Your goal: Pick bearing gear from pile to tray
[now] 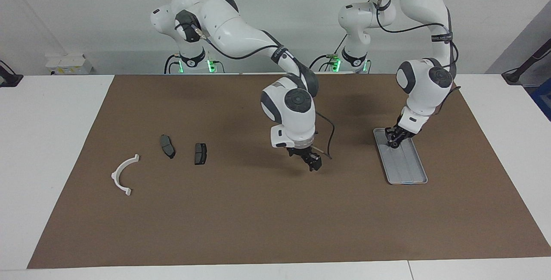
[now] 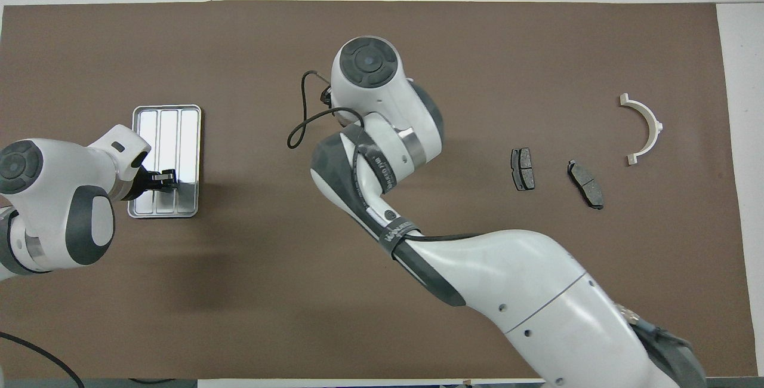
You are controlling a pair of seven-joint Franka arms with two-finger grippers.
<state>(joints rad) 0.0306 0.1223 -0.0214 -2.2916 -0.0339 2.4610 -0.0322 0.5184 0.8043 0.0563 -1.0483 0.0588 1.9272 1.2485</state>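
**Ana:** Facing view first: where is the tray (image 1: 407,169)?

**Ben:** It lies on the brown mat (image 1: 258,219) toward the left arm's end of the worktop (image 1: 51,142), long side running from the robots' edge toward the edge away from them. The left pincer (image 1: 394,139) is down over the tray's end nearer the robots, tips at or just above its floor. Its fingers are partly closed; I cannot tell whether anything is between them.

**Ana:** And the right pincer (image 1: 314,162)?

**Ben:** It hangs above bare mat around the middle of the worktop, tilted toward the tray. Whether it is pinching something I cannot tell; in the overhead view the wrist hides it.

**Ana:** What remains of the pile?

**Ben:** Three parts, toward the right arm's end. The white half-ring bracket (image 1: 123,175) lies closest to that end's edge. The two dark grey brake pads (image 1: 167,146) lie apart from each other, between the bracket and the right pincer. I cannot make out any small black gear on the mat or in the tray.
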